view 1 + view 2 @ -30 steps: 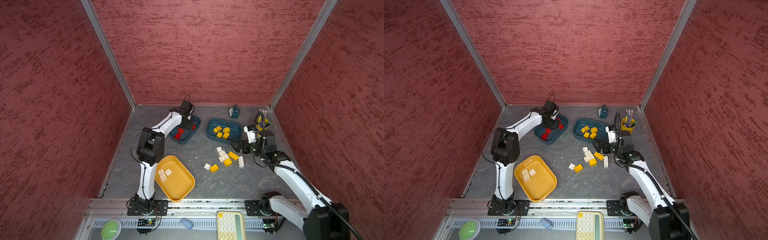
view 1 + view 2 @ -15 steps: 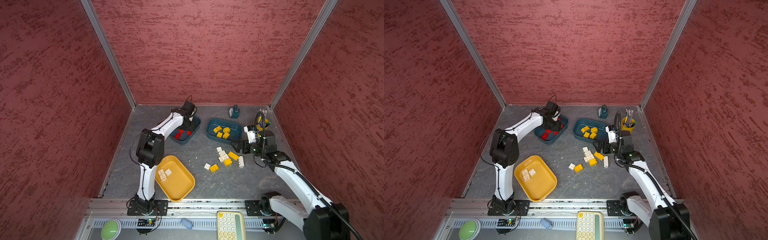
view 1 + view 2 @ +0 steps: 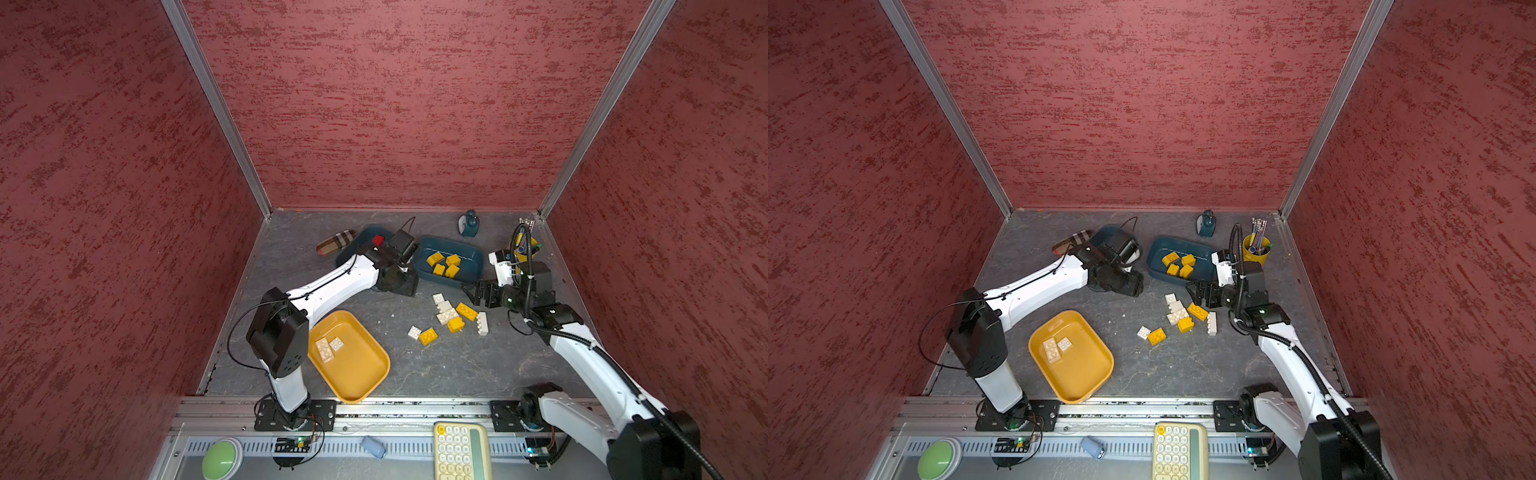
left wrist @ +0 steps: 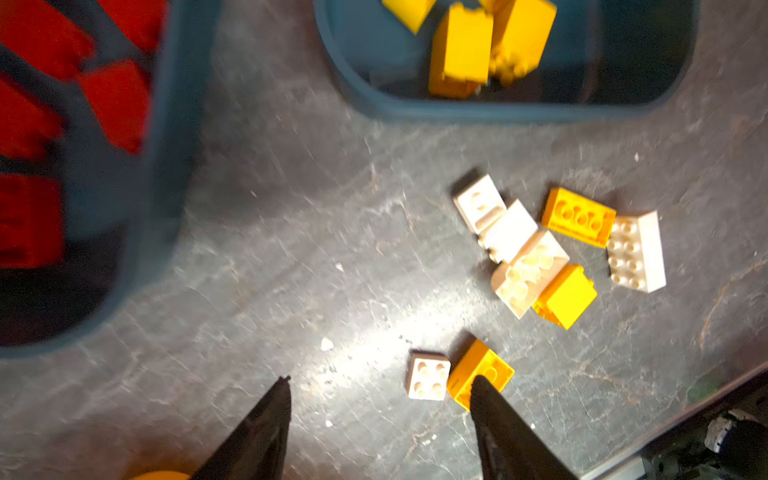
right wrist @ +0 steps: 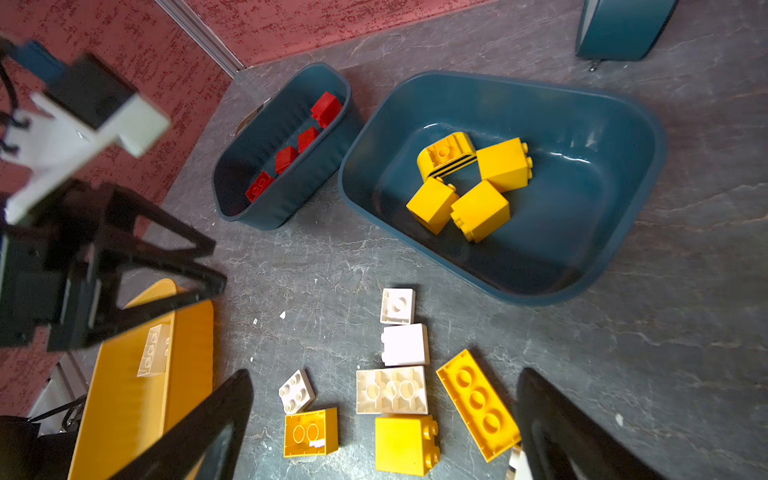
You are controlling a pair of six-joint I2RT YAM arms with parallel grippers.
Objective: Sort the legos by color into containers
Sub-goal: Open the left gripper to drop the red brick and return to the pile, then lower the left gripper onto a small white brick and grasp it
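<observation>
The left gripper (image 4: 380,386) and right gripper (image 5: 384,382) hover spread and empty beside loose white and yellow legos (image 3: 446,316) lying on the table (image 3: 457,365) near the teal tray (image 5: 631,199) of yellow ones; they look light, hard and slick, best pinched across flat opposite sides
</observation>
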